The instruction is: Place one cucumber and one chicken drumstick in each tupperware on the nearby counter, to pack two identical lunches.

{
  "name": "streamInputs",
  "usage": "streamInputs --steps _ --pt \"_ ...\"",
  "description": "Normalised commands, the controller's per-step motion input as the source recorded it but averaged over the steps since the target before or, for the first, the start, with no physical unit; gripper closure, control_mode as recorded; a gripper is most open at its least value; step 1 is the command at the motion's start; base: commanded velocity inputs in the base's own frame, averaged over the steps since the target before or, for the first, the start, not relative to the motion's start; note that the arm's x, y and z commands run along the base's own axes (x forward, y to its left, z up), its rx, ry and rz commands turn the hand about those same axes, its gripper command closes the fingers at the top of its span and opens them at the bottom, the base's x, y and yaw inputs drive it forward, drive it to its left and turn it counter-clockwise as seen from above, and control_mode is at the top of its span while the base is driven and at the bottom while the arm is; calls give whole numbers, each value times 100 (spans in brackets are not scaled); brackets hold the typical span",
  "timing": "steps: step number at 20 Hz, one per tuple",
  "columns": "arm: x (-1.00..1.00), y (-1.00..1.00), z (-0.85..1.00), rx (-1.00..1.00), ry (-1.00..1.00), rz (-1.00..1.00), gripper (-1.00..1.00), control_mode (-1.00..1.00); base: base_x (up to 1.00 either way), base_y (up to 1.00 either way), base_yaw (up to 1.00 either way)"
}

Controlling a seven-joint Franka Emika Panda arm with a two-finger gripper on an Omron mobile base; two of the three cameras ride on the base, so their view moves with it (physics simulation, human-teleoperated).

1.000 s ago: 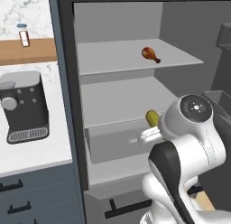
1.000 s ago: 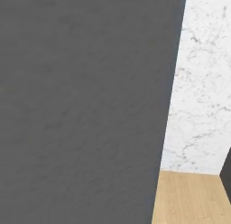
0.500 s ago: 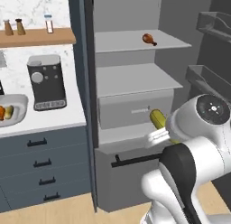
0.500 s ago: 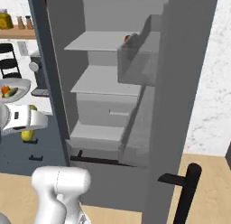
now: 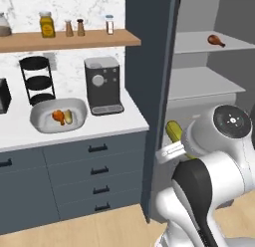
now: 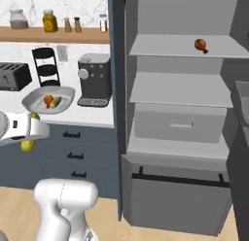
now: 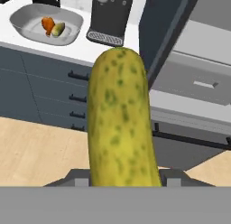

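White worktop, the counter [image 5: 114,122], runs along the marbled wall and ends at the tall dark fridge side; bare wooden floor lies open before its drawers. Near the counter's front edge, left of the coffee machine [image 5: 102,85], sits a tupperware [image 5: 41,122] with a drumstick and a cucumber already in it. Another chicken drumstick [image 6: 200,44] lies on the top shelf of the open fridge, toward the right. The gripper [image 6: 29,131] is clenched on a cucumber [image 7: 119,119], held in front of the drawers. No writing can be read on the shelf jars.
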Motion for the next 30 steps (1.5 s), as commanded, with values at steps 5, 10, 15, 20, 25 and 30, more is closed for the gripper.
streamInputs --steps 5,10,15,20,25,30 --pt "0 0 0 0 0 0 100 100 44 100 -1" --pt "0 0 0 0 0 0 100 100 49 100 0" --pt "0 0 0 0 0 0 100 100 41 100 0" --pt "0 0 0 0 0 0 100 100 46 100 0" --pt "0 0 0 0 0 0 100 100 62 100 -1" --pt "0 0 0 0 0 0 100 100 77 100 -3"
